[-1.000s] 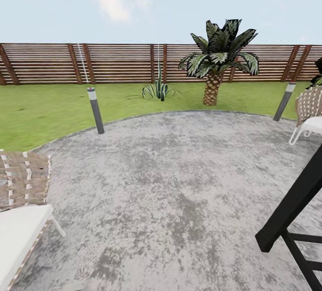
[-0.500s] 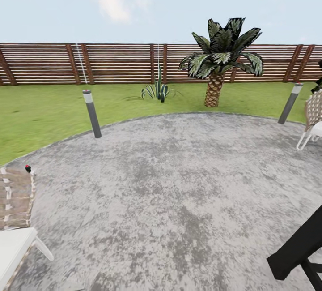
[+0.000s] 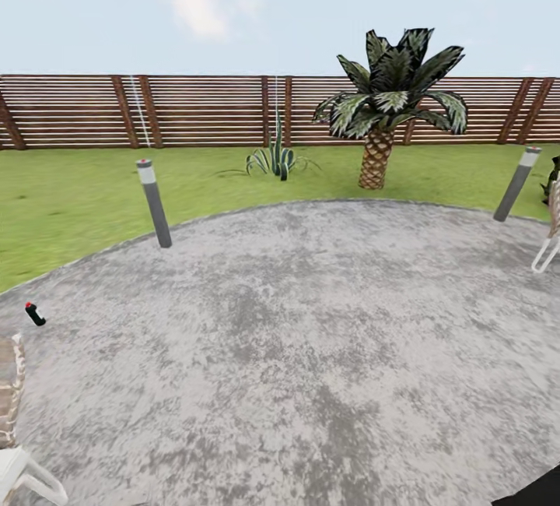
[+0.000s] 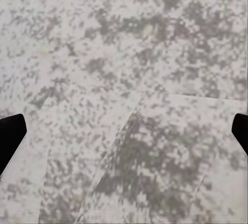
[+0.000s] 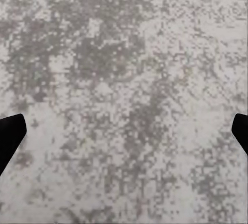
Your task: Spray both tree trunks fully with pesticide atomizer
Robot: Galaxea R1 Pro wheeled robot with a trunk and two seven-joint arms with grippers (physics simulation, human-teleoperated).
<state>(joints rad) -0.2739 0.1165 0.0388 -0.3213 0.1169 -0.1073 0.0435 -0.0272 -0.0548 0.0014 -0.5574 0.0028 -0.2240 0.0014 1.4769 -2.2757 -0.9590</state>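
— One small dark thing with a red tip [image 3: 34,314] stands on the grey paving [image 3: 311,350] at its far left edge, just short of the lawn [image 3: 70,195]; we take it for the pesticide atomizer, though it is too small to be sure.

— Agreed; it looks upright rather than tipped over. We judge it light and rigid, probably smooth plastic, so it could tip or slip; we would close on the dark body below the red tip, across its narrow side, and leave the nozzle free.

— And our hands? The left gripper [image 4: 124,131] hangs over the speckled paving with one dark fingertip [image 4: 10,136] at each edge of its wrist view, so it is spread wide and holds nothing; the right gripper [image 5: 124,131] looks the same, fingers [image 5: 10,136] far apart over bare stone.

— What we cannot make out: neither tall, bare-trunked tree is anywhere before us; ahead stand a short palm [image 3: 385,101] with a scaly trunk, a spiky plant [image 3: 274,157], two bollard lights [image 3: 153,202] and the slatted fence [image 3: 194,109].

— A woven chair [image 3: 12,428] is cut off at the lower left corner and another chair [image 3: 551,233] at the right edge; whether the atomizer has a trigger or a handle we cannot tell.
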